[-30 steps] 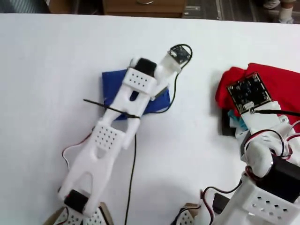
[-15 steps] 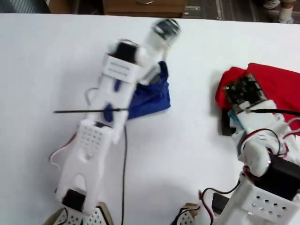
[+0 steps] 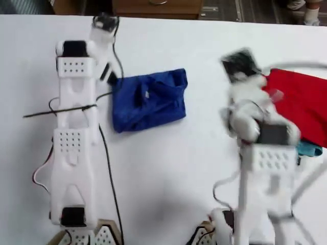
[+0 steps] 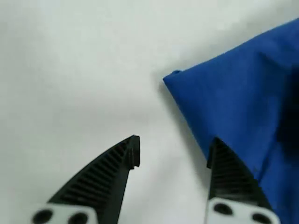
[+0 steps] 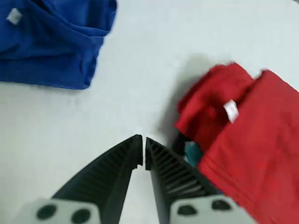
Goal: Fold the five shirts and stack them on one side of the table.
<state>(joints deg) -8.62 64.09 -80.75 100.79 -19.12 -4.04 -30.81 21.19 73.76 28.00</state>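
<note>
Biggest worry on the white table (image 3: 168, 168): the red shirt (image 3: 299, 99), parked at the 3 o'clock edge, is folded but only roughly squared. Anything stacked on it could easily be tipped or slid off. The blue shirt (image 3: 148, 99), lying around 11 o'clock from the table's middle, could get dragged open if only its corner is nipped, since a single layer might be lifted. A teal bit of cloth (image 5: 191, 151) is pinned under the red one, which probably won't help flatness.

Looks-wise, the red one is seen as a folded packet with a white tag showing. The blue one is roughly rectangular but rumpled, with a small tag visible. The left gripper (image 4: 175, 140) is found at the blue shirt's 10 o'clock corner, jaws spread wide, nothing gripped. The right gripper (image 5: 143, 138) is seen over bare table between the two shirts, jaws pinched nearly together, nothing in them.
</note>
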